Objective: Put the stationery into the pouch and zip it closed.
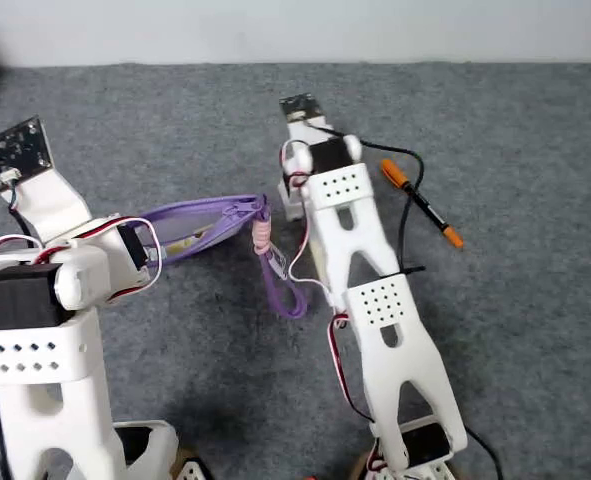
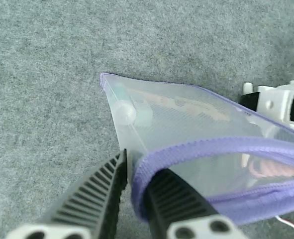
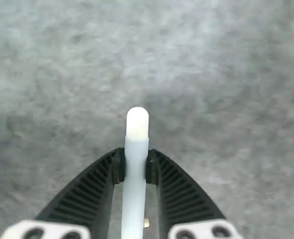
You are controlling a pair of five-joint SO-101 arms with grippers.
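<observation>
Left gripper (image 2: 135,162), clamped on pouch (image 2: 186,124) rim, seemingly steadying its open mouth; right gripper (image 3: 136,164), pinching white stick (image 3: 137,130), presumably for insertion; orange-tipped pen (image 1: 421,204), loose on table (image 1: 535,130).

Pouch (image 1: 200,228): see-through, edged in purple, zip purple too. Strap (image 1: 287,292): purple. Small piece (image 1: 262,236) by zip: pink. Pen (image 1: 422,205): black, tipped with orange at both ends. Stick (image 3: 136,130): white. Left gripper (image 2: 137,167), right gripper (image 3: 136,162): black, marked with thin raised lines. Arms (image 1: 375,300): white, dotted with small holes. Table (image 1: 515,130): grey, speckled.
</observation>
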